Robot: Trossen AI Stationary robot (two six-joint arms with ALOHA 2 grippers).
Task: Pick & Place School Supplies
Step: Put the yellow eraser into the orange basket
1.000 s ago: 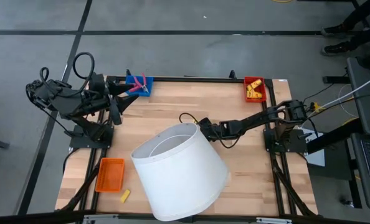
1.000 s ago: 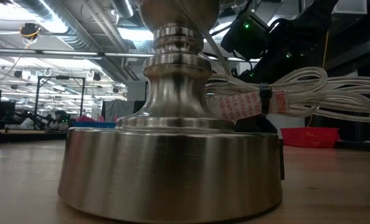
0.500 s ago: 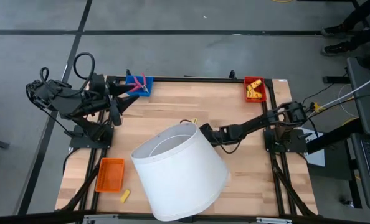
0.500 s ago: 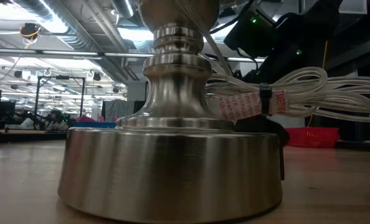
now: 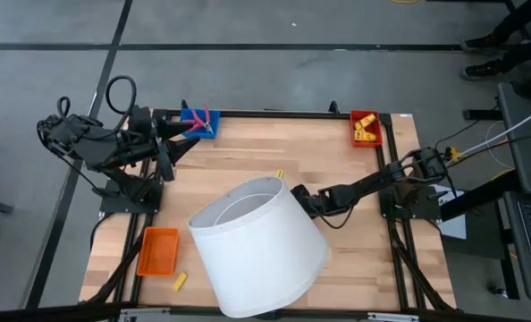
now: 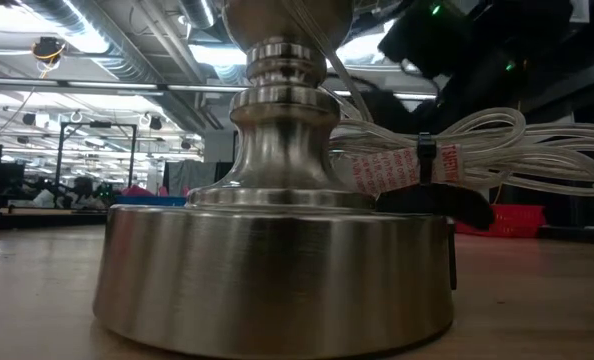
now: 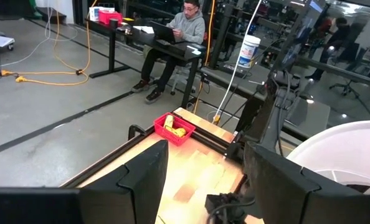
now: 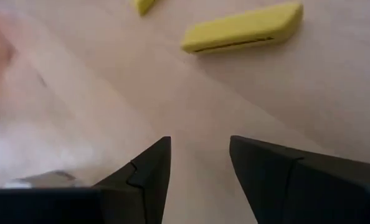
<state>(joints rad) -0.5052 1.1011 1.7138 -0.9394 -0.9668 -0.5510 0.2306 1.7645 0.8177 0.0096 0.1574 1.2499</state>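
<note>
Your right gripper, fingers open and empty, is low by the lampshade, the yellow stick lying crosswise just ahead; left gripper waits open at the table's far-left corner.

We are two dark, near-black jointed arms. Our left arm is bulky, with chunky housings and black cables, one curling in a round loop above its shoulder. Our right arm is slimmer, a chain of narrow links with a thin black cable looping off it and pale cables running from its base. Our left hand has two broad, matte black fingers with angular, stepped inner edges. Our right hand has the same two dark wedge-shaped fingers, each tapering to a point.
</note>
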